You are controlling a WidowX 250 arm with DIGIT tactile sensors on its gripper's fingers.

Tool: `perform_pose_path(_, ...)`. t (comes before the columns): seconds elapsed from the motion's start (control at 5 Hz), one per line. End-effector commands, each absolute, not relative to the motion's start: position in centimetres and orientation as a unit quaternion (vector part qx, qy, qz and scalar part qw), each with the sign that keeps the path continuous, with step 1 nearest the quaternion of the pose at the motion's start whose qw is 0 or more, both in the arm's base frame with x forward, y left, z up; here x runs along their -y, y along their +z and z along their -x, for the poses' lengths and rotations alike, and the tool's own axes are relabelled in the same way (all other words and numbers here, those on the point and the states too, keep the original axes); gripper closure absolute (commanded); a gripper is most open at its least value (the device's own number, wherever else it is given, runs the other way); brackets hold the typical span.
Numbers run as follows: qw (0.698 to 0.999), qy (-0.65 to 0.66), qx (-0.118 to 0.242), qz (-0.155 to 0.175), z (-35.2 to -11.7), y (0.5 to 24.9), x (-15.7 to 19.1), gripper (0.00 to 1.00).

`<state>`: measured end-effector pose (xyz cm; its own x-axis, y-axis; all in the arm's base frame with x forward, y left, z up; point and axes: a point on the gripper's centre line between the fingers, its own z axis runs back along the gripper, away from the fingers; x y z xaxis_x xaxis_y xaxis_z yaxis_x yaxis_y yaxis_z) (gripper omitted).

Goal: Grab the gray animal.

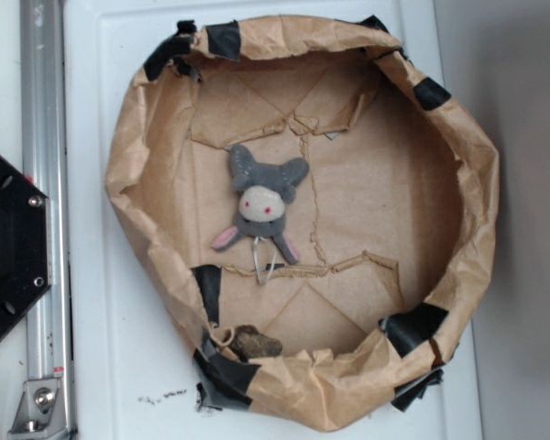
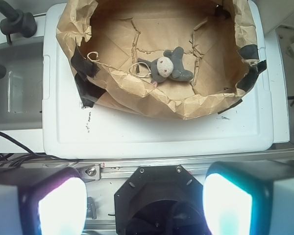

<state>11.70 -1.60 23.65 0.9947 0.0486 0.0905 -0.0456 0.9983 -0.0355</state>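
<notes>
Readable text: none in either view.
Labels or brands: none legible on the brown paper bowl, its black tape, or the white lid.

Looks like a robot lab bench: aluminum rail, black hexagonal mount, and a taped-up brown paper pen on a white plastic lid.

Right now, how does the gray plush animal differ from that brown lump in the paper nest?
The gray animal is soft plush with big pink-lined ears, a cream face and gray limbs; the brown lump is plain, dark and rock-like. The animal is larger and lies mid-floor; the lump sits against the paper wall. Both rest untouched inside.
</notes>
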Motion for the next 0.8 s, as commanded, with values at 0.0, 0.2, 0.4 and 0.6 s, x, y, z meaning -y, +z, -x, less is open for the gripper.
perform_pose_path(0.0,0.999,0.024,0.046,0.017,-11.7,23.6,1.6,0.0)
perform_pose_path(0.2,0.995,0.076,0.066,0.012,-14.2,22.9,0.0,0.0)
perform_pose_path(0.4,0.991,0.109,0.068,-0.017,-16.2,21.5,-0.1,0.0)
perform_pose_path(0.6,0.991,0.109,0.068,-0.017,-16.2,21.5,-0.1,0.0)
